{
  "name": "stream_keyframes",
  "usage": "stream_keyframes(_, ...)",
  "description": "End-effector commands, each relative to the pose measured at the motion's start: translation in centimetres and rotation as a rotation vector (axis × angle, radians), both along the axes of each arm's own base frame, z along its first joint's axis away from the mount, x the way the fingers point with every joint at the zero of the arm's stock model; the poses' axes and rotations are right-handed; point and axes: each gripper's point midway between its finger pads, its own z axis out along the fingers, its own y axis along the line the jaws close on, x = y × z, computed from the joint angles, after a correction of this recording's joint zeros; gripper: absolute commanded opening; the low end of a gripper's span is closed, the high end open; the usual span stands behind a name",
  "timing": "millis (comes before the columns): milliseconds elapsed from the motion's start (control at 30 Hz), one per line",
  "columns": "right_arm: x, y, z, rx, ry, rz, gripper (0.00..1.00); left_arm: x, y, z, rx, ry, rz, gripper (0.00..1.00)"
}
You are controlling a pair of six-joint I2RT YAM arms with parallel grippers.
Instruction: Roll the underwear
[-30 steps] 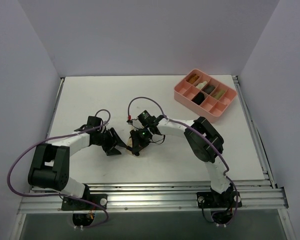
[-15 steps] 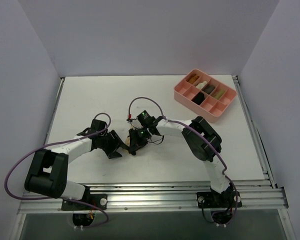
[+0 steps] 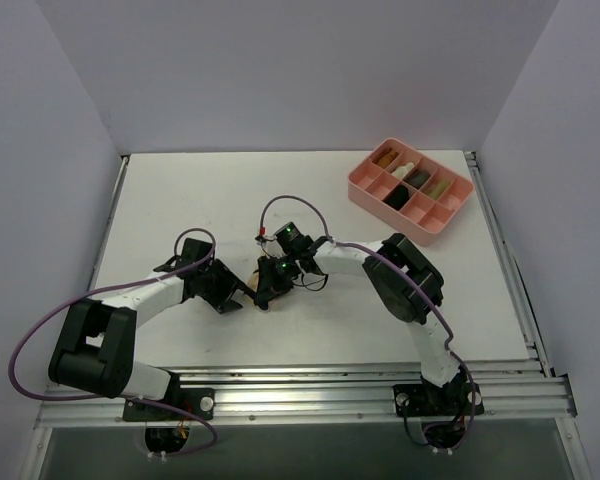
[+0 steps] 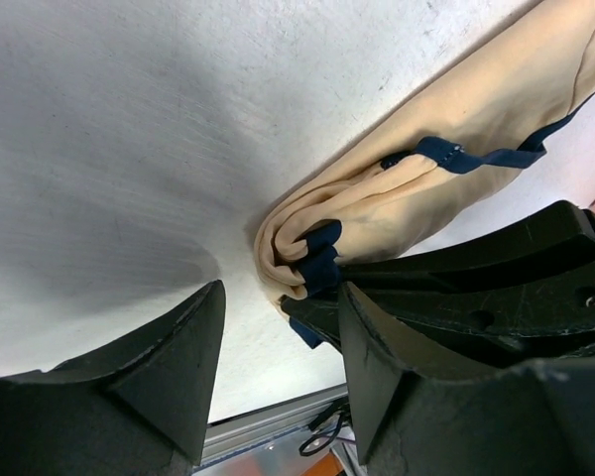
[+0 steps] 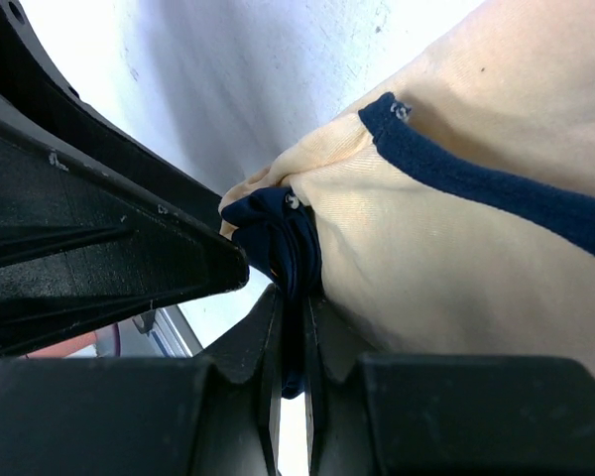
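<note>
No words, labels, brand marks or numbers can be read anywhere in these views, on any surface or object.

underwear (image 4: 456, 109): tan soft cloth, dark navy trim along its edges.
state: partly rolled, near end curled into a tight bundle, the rest looser.
pose: lying on the white table (image 4: 129, 119), stretched diagonally.
grip: trim corner seems pinched in the right end effector (image 5: 292, 297).

Both arms reach inward, wrists low. Left pincer (image 3: 238, 292) jaws spread wide, close beside right pincer (image 3: 266, 297). Right is pinched tight on the underwear (image 5: 456, 278) trim.
</note>
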Motion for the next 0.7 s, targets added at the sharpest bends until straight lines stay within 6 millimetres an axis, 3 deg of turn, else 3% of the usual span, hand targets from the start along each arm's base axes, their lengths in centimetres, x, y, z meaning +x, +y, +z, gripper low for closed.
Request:
stream_keyframes(0, 0.1, -0.4, -1.2, -0.031, 0.000, -0.029, 0.00, 2.1, -0.6, 1.5, -0.012, -0.054, 0.044, 0.57)
stream_keyframes(333, 0.6, 0.3, -0.9, -0.001, 0.011, -0.047, 0.00, 1.8, -0.5, 2.2, 0.012, -0.109, 0.047, 0.55)
stream_keyframes(667, 0.8, 0.4, -0.5, 0.015, 0.022, -0.051, 0.00, 1.7, -0.8, 0.3, 0.022, -0.057, 0.042, 0.51)
